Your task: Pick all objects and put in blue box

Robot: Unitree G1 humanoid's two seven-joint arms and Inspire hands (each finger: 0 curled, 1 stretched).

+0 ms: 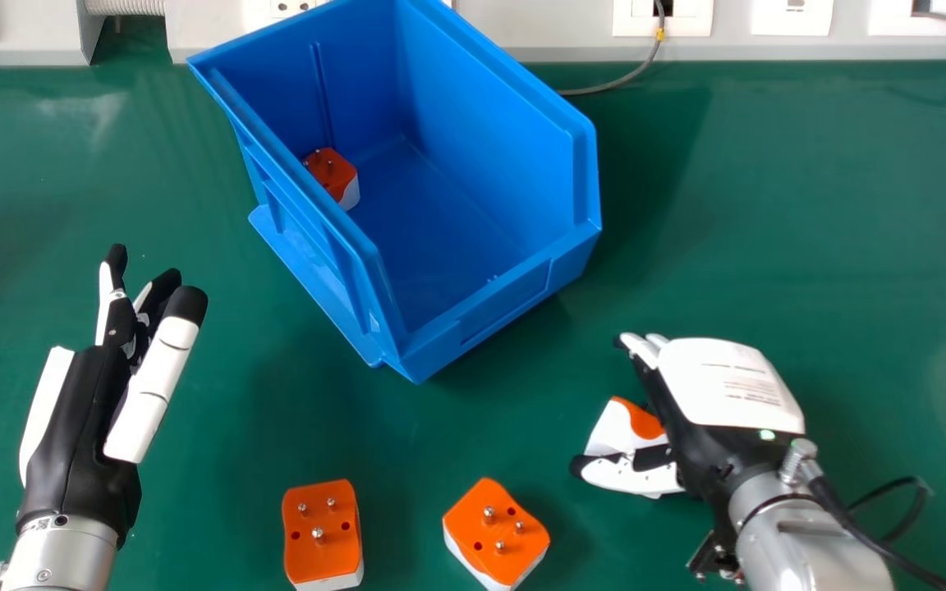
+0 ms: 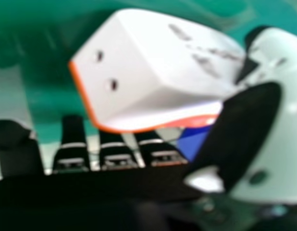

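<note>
Pinching the plug point(image 1: 609, 430) in the right hand point(image 1: 727, 386), near and right of the blue box point(image 1: 506, 300)! Must go forward and leftward, likely, over the box's near wall. No call for the spread left hand point(image 1: 83, 419), left of it.

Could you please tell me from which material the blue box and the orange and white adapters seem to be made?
The blue box looks like moulded plastic, smooth with a slight sheen; its ribs and walls seem formed together. The orange and white adapters seem hard, smooth plastic, with crisp colour borders. Their pins look like metal, silvery and shiny, perhaps plated.
</note>
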